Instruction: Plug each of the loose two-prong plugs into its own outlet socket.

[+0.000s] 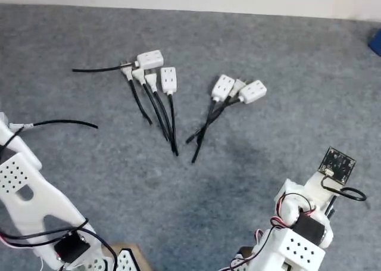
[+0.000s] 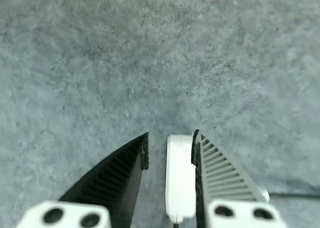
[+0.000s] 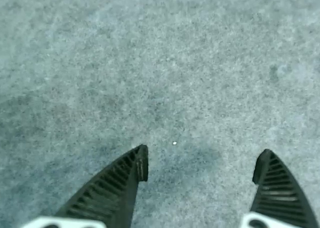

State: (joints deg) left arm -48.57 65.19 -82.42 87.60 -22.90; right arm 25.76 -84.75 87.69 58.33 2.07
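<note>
White arms, black ribbed fingers

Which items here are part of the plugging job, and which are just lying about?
Job: outlet sockets; two-prong plugs; white corded piece between the left gripper fingers.
Lying about: blue object at the far edge; tan piece by an arm's base.

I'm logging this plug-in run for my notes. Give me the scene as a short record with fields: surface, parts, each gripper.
surface: grey carpet
left cluster: white sockets and plugs, black cords fanned toward the arms
right cluster: white sockets and a plug, cords bunched together
left gripper: apart from both clusters, with a white corded piece in it; grip unclear
right gripper: open, over bare carpet, nothing in it
progress: no loose plug visibly being inserted
</note>
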